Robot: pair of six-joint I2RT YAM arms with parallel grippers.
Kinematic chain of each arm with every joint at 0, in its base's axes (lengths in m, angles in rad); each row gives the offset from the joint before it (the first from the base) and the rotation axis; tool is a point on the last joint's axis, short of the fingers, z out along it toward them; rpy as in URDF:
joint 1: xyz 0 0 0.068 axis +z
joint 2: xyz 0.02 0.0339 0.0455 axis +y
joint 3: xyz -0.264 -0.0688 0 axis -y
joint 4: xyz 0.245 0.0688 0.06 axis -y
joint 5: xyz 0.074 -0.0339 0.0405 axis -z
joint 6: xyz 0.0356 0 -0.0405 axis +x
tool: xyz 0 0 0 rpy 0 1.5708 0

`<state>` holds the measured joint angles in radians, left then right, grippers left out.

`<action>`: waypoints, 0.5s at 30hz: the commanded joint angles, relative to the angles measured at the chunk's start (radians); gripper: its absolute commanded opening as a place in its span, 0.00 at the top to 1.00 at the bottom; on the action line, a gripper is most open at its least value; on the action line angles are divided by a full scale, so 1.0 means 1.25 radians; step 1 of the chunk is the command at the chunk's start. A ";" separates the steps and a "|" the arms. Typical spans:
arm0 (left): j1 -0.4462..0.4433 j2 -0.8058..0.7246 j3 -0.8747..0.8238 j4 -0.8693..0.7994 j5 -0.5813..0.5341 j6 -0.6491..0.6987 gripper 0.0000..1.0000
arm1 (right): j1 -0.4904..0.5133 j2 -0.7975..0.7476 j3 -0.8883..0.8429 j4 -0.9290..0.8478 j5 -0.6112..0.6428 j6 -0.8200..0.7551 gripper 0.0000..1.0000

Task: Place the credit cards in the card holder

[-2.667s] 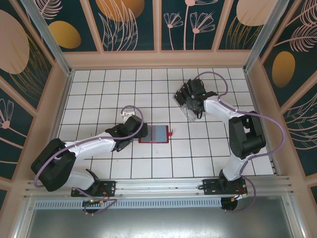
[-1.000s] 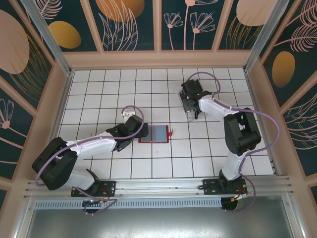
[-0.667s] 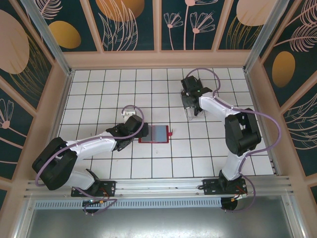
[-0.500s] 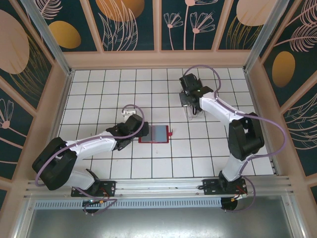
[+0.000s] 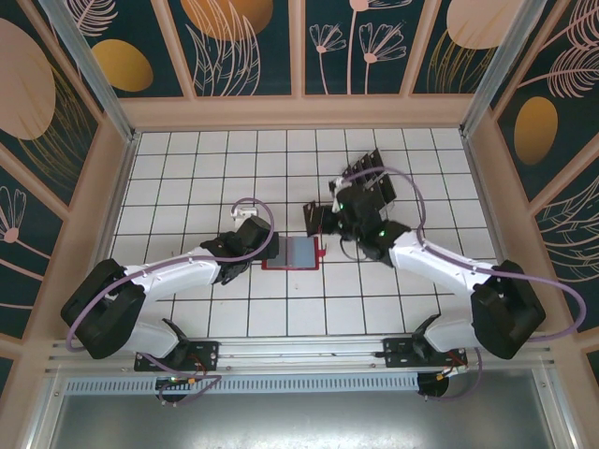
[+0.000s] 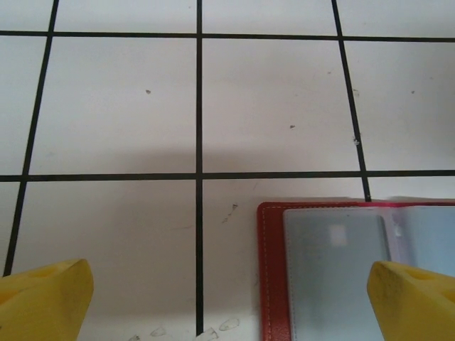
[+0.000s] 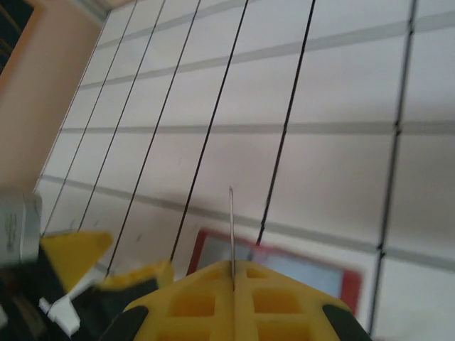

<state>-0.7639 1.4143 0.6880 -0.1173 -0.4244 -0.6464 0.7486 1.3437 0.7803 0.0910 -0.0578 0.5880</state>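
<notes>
My left gripper (image 5: 268, 248) sat low at the holder's left edge with its jaws spread wide. In the left wrist view its yellow fingertips (image 6: 44, 302) stood in the two bottom corners. White tile lay by the left one, and the right one hung over the holder's inside. I could not tell whether it touched.

The holder (image 5: 292, 253) lay open and flat on the table (image 5: 187, 168), near the middle. It had a red rim and pale clear pockets facing up.

Just past the holder's far right corner, my right gripper (image 5: 326, 221) was clamped tight on one black card (image 5: 314, 218). In the right wrist view that card showed edge-on, as a thin line rising from between the yellow fingers. The red holder and my left gripper's fingers were blurred beyond it.

Farther back, behind the right wrist, stood the clear rack (image 5: 382, 192) with more cards (image 5: 363, 178) upright in its slots. A purple cable partly crossed it.
</notes>
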 commanded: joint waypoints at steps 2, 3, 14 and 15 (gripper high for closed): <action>0.005 -0.017 -0.018 -0.026 -0.019 0.014 0.01 | 0.065 0.005 -0.117 0.298 -0.001 0.195 1.00; 0.005 -0.016 -0.021 -0.024 -0.018 0.013 0.01 | 0.082 0.014 -0.140 0.338 0.013 0.217 1.00; 0.005 0.000 -0.030 -0.013 -0.004 0.003 0.02 | 0.126 0.096 -0.224 0.478 0.097 0.275 1.00; 0.005 0.002 -0.030 -0.011 -0.002 0.004 0.01 | 0.124 0.102 -0.224 0.479 0.096 0.274 1.00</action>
<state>-0.7639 1.4120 0.6579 -0.1238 -0.4263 -0.6468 0.9051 1.4498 0.5091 0.6086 0.0128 0.9047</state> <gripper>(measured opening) 0.986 0.047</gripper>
